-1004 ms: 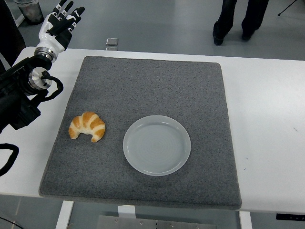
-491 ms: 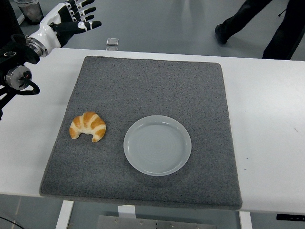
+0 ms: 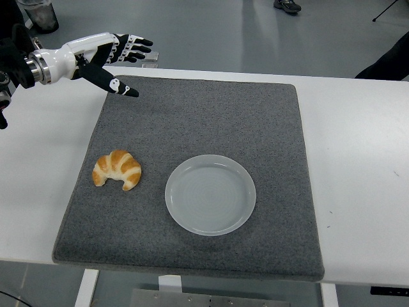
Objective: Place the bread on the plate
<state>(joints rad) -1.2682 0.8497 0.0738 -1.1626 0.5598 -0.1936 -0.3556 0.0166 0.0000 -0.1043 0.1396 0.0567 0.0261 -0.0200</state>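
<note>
Left hand (image 3: 105, 54), upper left of frame, fingers spread, holding nothing, apparently readied to grasp. Bread (image 3: 117, 169) lies centre-left on the mat (image 3: 204, 115), beside the empty plate (image 3: 210, 194).

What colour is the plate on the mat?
The plate is pale translucent grey-white, seen best in the head view.

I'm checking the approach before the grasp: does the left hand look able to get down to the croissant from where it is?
Probably yes. The left hand hovers open over the mat's far left corner, and only bare mat lies between it and the croissant. The plate sits to the croissant's right, out of the way.
</note>
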